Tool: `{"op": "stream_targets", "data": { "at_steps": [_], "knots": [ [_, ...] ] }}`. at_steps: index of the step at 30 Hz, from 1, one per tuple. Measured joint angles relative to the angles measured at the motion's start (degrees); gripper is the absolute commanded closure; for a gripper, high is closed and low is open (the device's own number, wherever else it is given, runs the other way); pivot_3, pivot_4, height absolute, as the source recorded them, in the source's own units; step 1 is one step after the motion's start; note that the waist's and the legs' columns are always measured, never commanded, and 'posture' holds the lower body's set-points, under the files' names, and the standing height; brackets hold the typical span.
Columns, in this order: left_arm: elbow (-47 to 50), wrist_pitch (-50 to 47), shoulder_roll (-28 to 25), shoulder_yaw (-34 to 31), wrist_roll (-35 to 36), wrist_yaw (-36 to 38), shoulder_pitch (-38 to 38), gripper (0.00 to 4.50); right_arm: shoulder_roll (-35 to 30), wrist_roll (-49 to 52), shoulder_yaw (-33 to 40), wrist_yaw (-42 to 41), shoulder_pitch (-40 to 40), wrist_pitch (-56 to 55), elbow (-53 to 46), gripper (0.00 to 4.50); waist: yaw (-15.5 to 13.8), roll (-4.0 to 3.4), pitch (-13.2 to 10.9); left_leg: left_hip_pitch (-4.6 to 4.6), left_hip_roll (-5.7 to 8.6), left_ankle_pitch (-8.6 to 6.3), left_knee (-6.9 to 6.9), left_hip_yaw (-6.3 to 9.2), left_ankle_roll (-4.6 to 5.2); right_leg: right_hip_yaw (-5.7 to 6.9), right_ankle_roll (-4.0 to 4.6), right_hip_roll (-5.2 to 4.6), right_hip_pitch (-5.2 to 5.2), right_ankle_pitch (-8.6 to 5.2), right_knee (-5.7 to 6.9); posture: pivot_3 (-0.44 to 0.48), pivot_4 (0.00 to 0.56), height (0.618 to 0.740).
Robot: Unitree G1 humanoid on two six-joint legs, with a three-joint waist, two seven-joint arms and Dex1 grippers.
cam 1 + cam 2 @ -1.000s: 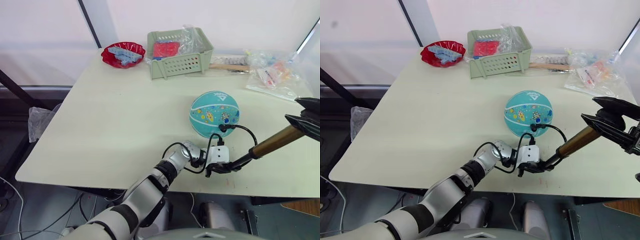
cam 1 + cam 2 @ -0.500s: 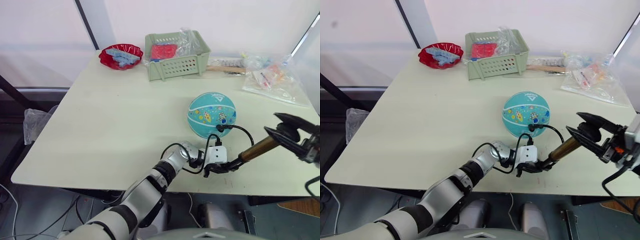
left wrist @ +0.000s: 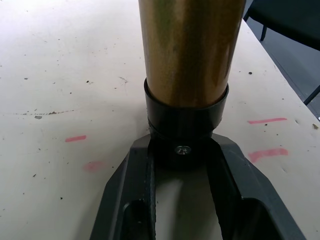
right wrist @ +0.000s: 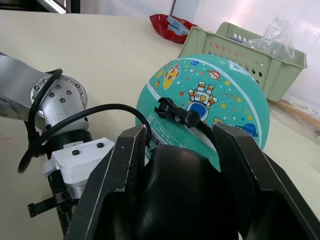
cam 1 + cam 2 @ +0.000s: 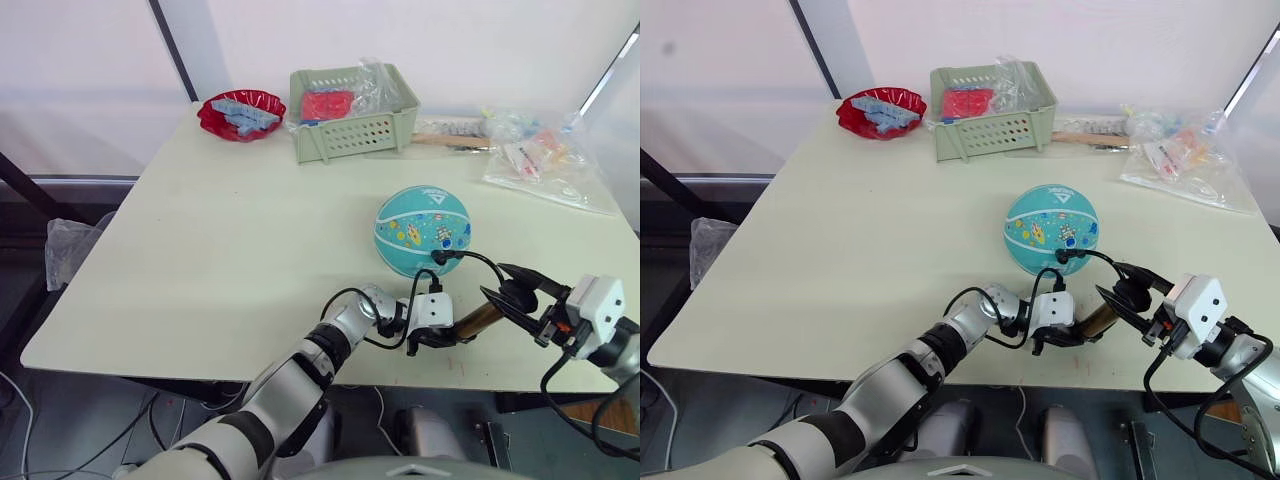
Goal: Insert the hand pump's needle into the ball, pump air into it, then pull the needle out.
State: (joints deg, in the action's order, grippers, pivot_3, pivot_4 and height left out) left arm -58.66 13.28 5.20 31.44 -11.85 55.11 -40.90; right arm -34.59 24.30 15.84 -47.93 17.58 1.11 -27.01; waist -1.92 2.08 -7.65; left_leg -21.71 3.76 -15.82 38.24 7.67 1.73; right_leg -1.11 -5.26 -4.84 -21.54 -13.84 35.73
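Pumping under way on a cream table (image 5: 200, 250): teal ball (image 5: 422, 229) resting mid-table, needle (image 4: 176, 113) seated in its near side, hose (image 5: 480, 258) looping back to the pump (image 5: 476, 320). Left gripper (image 5: 432, 338) clamped on the pump's black base cap, pinning it near the table's front edge. Right gripper (image 5: 515, 297) closed around the black handle (barrel tilted up toward it). Best done with strokes straight along the barrel, base held firm, hose left slack so the needle stays seated.
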Motion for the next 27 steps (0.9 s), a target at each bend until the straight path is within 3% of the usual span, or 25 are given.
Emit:
{"op": "stream_targets", "data": {
  "at_steps": [9,17,21,27],
  "knots": [
    [0.0,0.0,0.7,0.0,0.1,0.9,-0.7,3.54,-8.9,10.3,6.9,0.4,-2.1,12.6,-6.1,2.88,-0.3,-0.75,-0.5,-0.11,0.04,0.03,0.01,-0.02,0.06,0.02,0.01,-0.06,-0.04,0.0,0.01,0.0,0.15,0.737],
    [0.0,0.0,0.7,0.0,0.2,1.0,-1.0,3.54,-14.9,21.8,17.3,1.1,-3.7,21.7,-10.3,2.88,-0.3,-0.84,-0.8,-0.18,0.06,0.03,0.03,-0.07,0.06,0.01,0.0,-0.13,-0.07,0.01,0.0,0.0,0.15,0.737],
    [0.0,0.0,0.7,0.0,0.2,1.1,-1.1,3.54,-21.6,31.7,27.7,0.3,-6.7,28.0,-10.7,2.88,-0.4,-0.93,-0.9,-0.19,0.05,0.03,0.04,-0.06,0.06,0.03,0.0,-0.14,-0.06,0.01,0.0,0.0,0.15,0.737],
    [0.0,0.0,1.0,0.0,0.2,1.1,-1.2,3.54,-26.2,38.0,32.3,1.5,-9.5,34.3,-11.5,2.89,-0.4,-0.86,-1.0,-0.32,0.05,0.03,0.05,-0.1,0.06,0.03,-0.01,-0.23,-0.11,0.01,-0.01,0.0,0.15,0.737]
  ]
}}
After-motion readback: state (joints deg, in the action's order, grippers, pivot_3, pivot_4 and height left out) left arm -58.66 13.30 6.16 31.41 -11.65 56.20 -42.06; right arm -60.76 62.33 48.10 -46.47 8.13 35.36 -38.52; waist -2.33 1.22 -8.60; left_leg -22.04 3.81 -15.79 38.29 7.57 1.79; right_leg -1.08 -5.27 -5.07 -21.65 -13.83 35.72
